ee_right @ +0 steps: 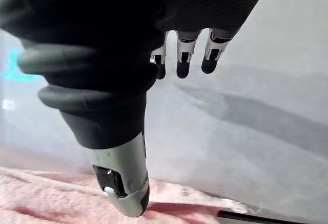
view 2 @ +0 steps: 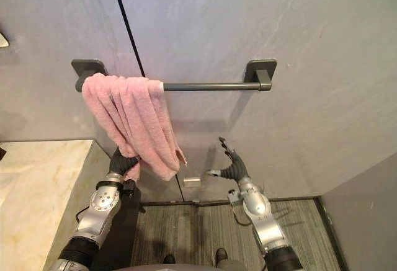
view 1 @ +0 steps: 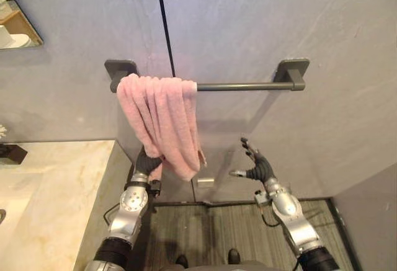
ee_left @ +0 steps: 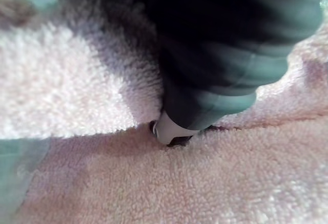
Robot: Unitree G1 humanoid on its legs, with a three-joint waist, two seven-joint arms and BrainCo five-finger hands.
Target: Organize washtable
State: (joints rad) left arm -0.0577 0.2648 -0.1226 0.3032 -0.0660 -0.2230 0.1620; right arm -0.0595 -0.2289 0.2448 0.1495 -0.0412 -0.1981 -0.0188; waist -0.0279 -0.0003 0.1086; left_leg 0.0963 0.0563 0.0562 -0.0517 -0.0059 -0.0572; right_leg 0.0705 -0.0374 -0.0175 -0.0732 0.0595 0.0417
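Note:
A pink towel (view 1: 164, 119) hangs bunched over the left end of a grey wall bar (view 1: 248, 87), its lower end reaching down to my left hand (view 1: 146, 164). That hand is raised behind the towel's lower end with a small flap of cloth hanging below it. In the left wrist view its thumb (ee_left: 174, 131) presses into a fold of the towel (ee_left: 77, 96). My right hand (view 1: 255, 162) is open to the right of the towel, apart from it, fingers spread toward the wall. The right wrist view shows its thumb (ee_right: 123, 183) above the towel's edge (ee_right: 51, 203).
A marble countertop (view 1: 43, 190) lies at the lower left, with a dark object (view 1: 11, 153) at its back edge. A mirror corner (view 1: 15, 29) shows at the upper left. A small white fitting (view 1: 205, 182) sits low on the grey wall. A side wall closes the right.

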